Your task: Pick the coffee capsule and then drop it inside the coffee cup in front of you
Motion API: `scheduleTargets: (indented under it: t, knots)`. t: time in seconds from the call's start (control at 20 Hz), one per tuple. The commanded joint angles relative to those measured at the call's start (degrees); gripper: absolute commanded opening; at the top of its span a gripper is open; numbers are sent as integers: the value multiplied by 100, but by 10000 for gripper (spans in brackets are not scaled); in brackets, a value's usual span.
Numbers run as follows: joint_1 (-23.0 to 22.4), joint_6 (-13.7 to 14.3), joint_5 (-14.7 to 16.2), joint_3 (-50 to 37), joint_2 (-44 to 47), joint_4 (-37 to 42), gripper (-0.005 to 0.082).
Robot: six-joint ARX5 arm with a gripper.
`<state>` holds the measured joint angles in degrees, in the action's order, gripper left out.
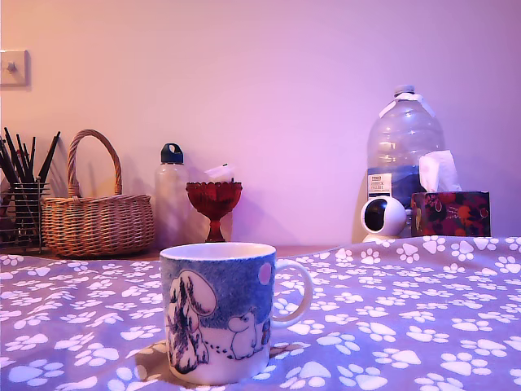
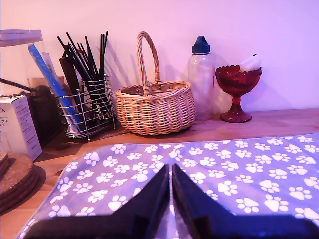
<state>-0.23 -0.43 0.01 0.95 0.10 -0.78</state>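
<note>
On the paw-print cloth in the exterior view, the coffee cup (image 1: 220,314) stands upright, mouth clear; the coffee capsule (image 1: 221,173) rests in the red goblet (image 1: 213,200). Wrist view: pincer (image 2: 171,174) together, empty. Spread it first, then approach the capsule from above the goblet rim.

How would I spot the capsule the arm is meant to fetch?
Find the wicker basket by the back wall, then look toward the exterior view's right, past the clear bottle, to the red goblet. The capsule is the small whitish pod resting in the goblet's bowl.
</note>
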Motion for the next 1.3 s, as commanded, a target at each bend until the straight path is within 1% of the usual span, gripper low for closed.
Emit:
scheduleTargets:
  t: [0.0, 0.35, 0.4, 0.45, 0.6, 0.75, 0.85, 1.0, 1.05, 1.15, 1.25]
  knots:
    - [-59, -109, 407, 74, -81, -691, -21]
    - [-59, -111, 407, 74, -81, -691, -21]
    - [-59, -186, 463, 74, -81, -688, -21]
    - [-59, -278, 592, 74, -81, -667, -21]
    - [-59, -302, 1178, 76, -81, -356, -21]
    - [-59, -608, 1386, 144, -79, -109, -21]
    - [-59, -695, 1582, 232, -4, -94, -21]
    - [-118, -717, 1788, 356, 374, -26, -21]
    - [-164, -713, 1805, 407, 560, 15, -21]
    - [-282, -708, 1947, 485, 999, 236, -21]
    - [-411, -656, 1950, 538, 1438, 328, -21]
